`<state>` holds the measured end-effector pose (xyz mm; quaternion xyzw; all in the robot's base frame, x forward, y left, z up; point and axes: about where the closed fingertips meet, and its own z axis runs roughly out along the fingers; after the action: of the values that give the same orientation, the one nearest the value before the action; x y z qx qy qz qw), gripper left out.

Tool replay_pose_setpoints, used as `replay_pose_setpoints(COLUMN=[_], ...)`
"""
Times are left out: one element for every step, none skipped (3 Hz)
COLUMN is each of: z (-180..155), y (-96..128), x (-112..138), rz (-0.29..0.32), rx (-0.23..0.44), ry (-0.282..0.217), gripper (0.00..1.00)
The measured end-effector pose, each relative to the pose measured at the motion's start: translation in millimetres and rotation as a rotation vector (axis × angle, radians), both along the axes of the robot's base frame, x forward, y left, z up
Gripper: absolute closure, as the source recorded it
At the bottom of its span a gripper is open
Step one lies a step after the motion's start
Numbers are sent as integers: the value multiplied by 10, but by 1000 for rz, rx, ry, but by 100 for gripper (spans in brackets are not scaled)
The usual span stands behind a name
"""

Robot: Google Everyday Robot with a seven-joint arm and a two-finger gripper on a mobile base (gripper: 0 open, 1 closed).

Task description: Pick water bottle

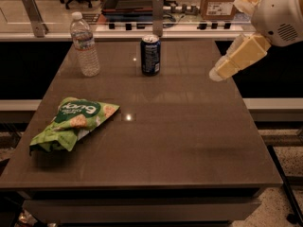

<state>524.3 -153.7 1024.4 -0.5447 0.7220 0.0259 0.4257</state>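
The water bottle [84,44] stands upright at the far left of the brown table [189,141]. It is clear ribbed plastic with a white cap and a pale label band. My gripper [218,74] hangs above the table's far right edge, on the cream-coloured arm coming in from the upper right. It is far to the right of the bottle and holds nothing I can see.
A dark blue soda can [150,55] stands upright at the far middle of the table, between the bottle and my gripper. A green chip bag [72,122] lies at the left front. A glass railing and office furniture lie beyond the far edge.
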Motion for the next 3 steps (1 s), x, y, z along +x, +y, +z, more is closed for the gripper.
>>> replay_pose_setpoints(z=[1,33,14], y=[0,60,338], x=[0,91,324], rz=[0,1,59], rx=[0,25,71], ry=[0,-11,-14], gripper=[0,0,0])
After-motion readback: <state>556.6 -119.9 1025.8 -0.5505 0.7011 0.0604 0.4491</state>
